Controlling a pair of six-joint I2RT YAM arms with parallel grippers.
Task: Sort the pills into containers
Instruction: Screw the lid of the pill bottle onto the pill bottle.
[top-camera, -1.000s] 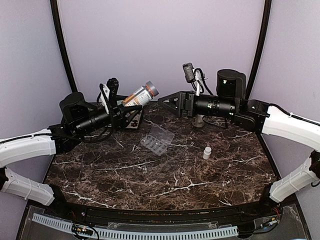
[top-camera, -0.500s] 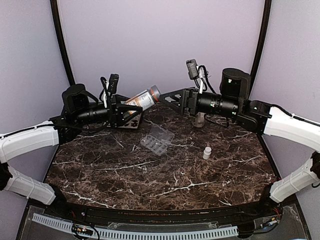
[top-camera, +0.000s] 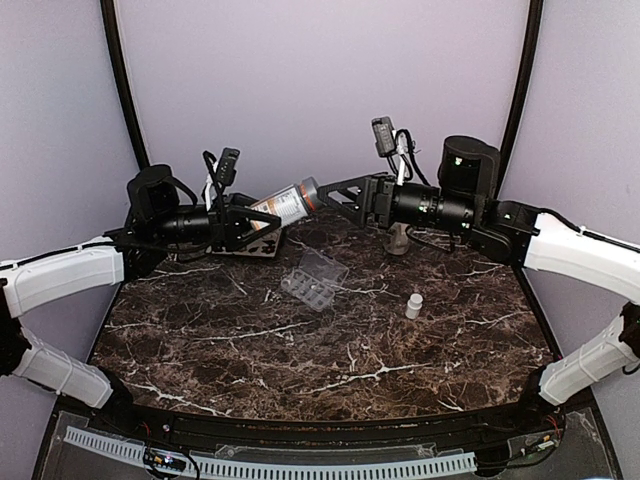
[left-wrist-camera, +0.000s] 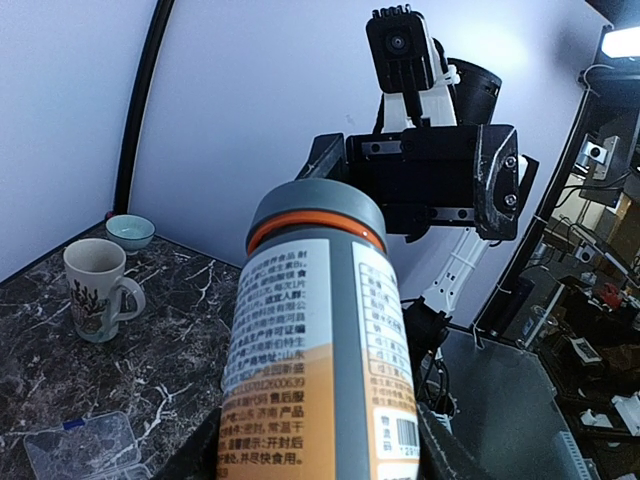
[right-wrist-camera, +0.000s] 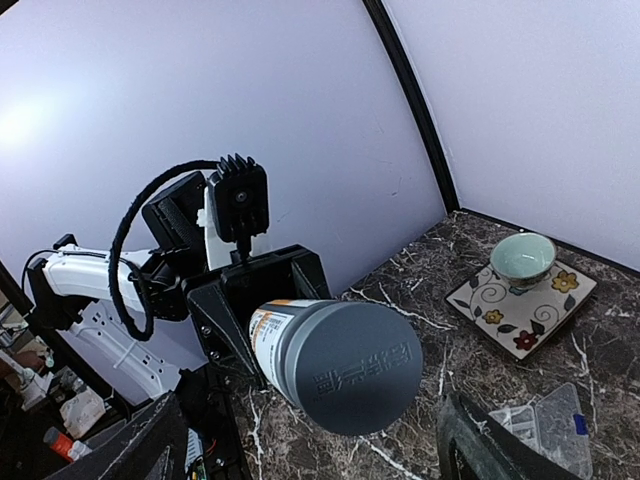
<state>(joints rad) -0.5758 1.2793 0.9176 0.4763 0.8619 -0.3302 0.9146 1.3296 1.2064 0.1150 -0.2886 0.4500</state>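
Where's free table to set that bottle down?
Near half of the table, in front of the pill box and small white bottle, is bare; so is the left side beside the pill box. Back is crowded: tile with bowl, mug.

Glossy marble-look table (top-camera: 300, 340), clear plastic pill organizer (top-camera: 313, 280) (bottle cap (right-wrist-camera: 345, 365) matt).

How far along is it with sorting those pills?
Early on. Done: the pill bottle is off the table, gripped sideways in the left gripper. In hand: the open right gripper sits right at its grey cap, probably to twist it off. Left: the cap is on, so nothing can be poured; the clear pill box waits on the table.
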